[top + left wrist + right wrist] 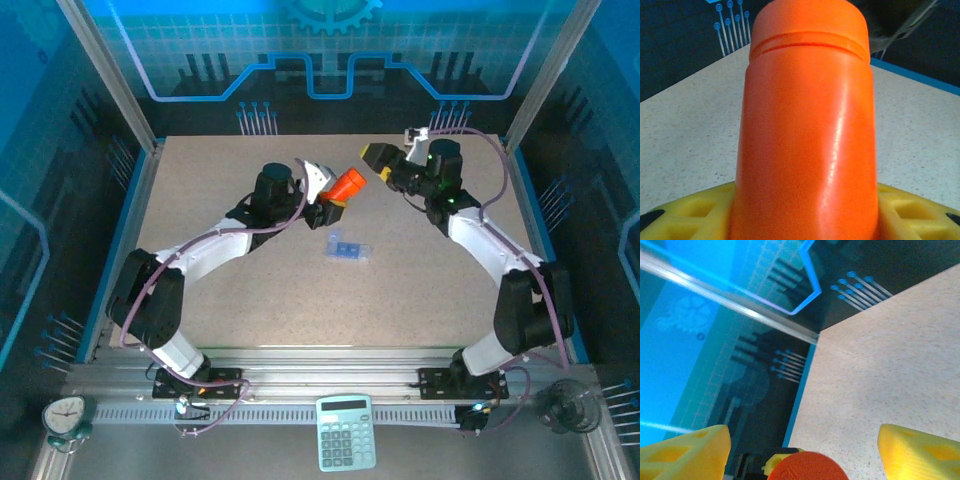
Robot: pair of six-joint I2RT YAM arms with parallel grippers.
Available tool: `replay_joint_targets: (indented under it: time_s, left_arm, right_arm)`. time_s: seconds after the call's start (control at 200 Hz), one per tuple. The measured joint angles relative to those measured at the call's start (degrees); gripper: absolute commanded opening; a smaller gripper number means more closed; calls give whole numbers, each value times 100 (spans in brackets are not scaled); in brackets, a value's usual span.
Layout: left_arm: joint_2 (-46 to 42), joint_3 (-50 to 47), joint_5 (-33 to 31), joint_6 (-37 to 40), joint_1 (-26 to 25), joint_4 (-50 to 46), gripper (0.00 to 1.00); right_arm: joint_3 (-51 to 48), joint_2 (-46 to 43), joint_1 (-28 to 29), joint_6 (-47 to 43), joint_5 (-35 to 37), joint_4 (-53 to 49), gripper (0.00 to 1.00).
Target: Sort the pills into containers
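Left gripper [328, 198] was clamped on the orange bottle [805, 130], low on the body, with the bottle tilted and its cap [805, 467] pointing at the right gripper [377, 158]. All of that sat on the far side of the pill box [347, 248], near it but not touching. The right gripper's jaws stood open, yellow fingers [685, 452] either side of the cap with a gap on both sides, gripping nothing. The pill box lay flat on the table [250, 300], by itself. No loose pills visible.

Judgement: the bottle is stiff, glossy plastic and likely slippery, so the cap wants a firm squeeze across its sides. The pill box looks light and thin and would skate if nudged. Take it across the 2 long edges.
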Motion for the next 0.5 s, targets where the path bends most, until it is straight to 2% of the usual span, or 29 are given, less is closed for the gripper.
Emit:
replay_joint_targets:
  time_s: [0.225,0.5]
  left_arm:
    - [0,0,-651,494,-247,-52,0]
    - [2,0,-949,704,-306,-63,0]
  right_arm:
    - [542,-57,188,101,658,-1290,83]
    - [605,111,428,103,811,-1891,79]
